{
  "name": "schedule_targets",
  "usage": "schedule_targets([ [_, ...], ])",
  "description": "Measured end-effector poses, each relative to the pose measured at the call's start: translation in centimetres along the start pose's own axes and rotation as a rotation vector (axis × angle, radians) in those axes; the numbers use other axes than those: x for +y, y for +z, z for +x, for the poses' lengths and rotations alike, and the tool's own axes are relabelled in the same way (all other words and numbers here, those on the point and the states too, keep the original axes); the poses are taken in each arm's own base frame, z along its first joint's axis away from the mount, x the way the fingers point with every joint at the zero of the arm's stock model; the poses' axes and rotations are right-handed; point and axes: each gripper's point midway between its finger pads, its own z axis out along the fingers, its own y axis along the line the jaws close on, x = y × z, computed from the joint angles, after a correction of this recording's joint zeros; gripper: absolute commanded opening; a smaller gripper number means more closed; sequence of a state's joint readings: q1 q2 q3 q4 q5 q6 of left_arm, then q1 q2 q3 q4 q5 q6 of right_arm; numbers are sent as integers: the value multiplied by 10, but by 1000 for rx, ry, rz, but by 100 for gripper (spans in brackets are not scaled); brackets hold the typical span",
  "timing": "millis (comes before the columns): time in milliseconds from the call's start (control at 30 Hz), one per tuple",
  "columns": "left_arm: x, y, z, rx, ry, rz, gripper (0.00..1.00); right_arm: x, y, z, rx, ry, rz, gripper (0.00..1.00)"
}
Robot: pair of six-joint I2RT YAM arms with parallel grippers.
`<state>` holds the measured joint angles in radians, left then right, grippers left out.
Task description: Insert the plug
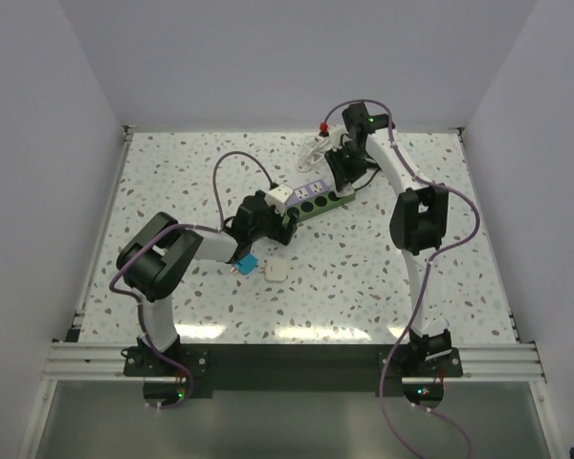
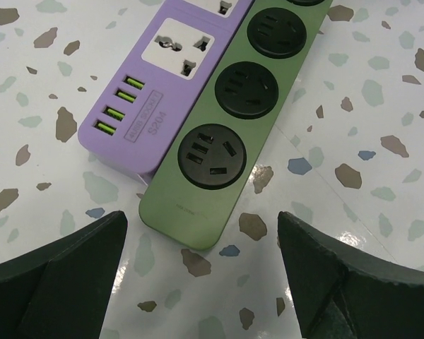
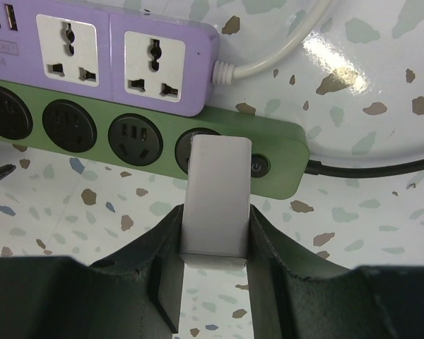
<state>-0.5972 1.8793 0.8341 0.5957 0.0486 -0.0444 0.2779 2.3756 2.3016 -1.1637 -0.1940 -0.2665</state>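
1. The right pincer (image 3: 215, 233) is pinching the plug (image 3: 215, 191), a pale block, one finger on each of its sides.
2. The plug is at the far-right end of the green power strip (image 3: 283, 169). It covers the last round socket, just beside the power button (image 3: 259, 167).
3. I cannot tell if its pins are already inside the socket, because the body of the plug hides them.
4. The left pincer (image 2: 201, 268) is spread wide, and nothing is between its dark fingers (image 2: 71, 275).
5. It hangs over the near-left end of the green power strip, and the speckled counter (image 1: 172, 172) shows between the fingers.
6. The two strips lie side by side and touch along their length. In the top view they run in a slant from near left to far right.
7. The purple power strip (image 3: 113, 49) is on the far side of the green one.
8. The purple strip has white square sockets, and at its near-left end there are four green USB ports (image 2: 116, 106).
9. The green strip has a row of black round sockets (image 2: 212, 155).
10. A white cable (image 3: 283, 53) leaves the far-right end of the purple strip, and a black cable (image 3: 367, 169) leaves the same end of the green one.
11. On the counter, near the left arm, lie a small blue thing (image 1: 249, 263) and a small white thing (image 1: 275, 272). They are close together and too small to name.
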Motion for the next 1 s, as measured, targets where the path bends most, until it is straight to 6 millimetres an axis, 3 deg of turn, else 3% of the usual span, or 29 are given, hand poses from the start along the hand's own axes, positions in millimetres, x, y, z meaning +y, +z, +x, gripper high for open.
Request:
schedule_targets([
  [533, 0, 2, 10, 44, 17, -19, 89, 3, 0, -2, 2, -15, 26, 0],
  [800, 0, 4, 13, 54, 18, -21, 87, 18, -23, -13, -51, -26, 19, 0],
  [1000, 4, 4, 12, 55, 37, -40, 82, 21, -26, -13, -51, -31, 17, 0],
])
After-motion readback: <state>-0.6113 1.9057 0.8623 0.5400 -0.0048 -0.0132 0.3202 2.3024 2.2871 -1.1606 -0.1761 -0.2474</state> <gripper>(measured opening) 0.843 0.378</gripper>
